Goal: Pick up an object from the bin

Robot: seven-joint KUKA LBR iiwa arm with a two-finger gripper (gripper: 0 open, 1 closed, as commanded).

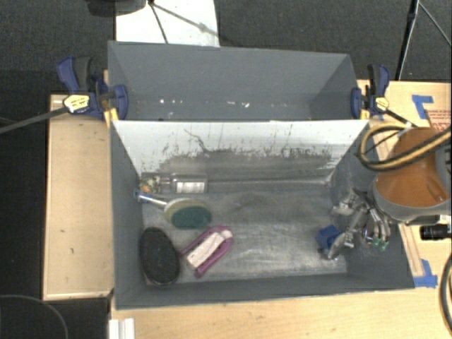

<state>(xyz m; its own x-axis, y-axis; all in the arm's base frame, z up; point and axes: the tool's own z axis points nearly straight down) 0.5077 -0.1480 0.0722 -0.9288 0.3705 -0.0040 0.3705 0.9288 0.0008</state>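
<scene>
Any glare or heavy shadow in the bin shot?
Camera view: the back wall is brightly lit and streaked; the clear bottle at back left glints; the floor has a dull sheen mid-bin; the right corner by the pincer and the small blue thing is dimmer.

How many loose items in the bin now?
5: clear bottle, green brush, black oval, pink packet at left; blue piece by the tool, right. More may hide under it.

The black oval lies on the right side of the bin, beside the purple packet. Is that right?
No. The camera view shows the black oval on the left side of the bin, beside the purple packet.
</scene>
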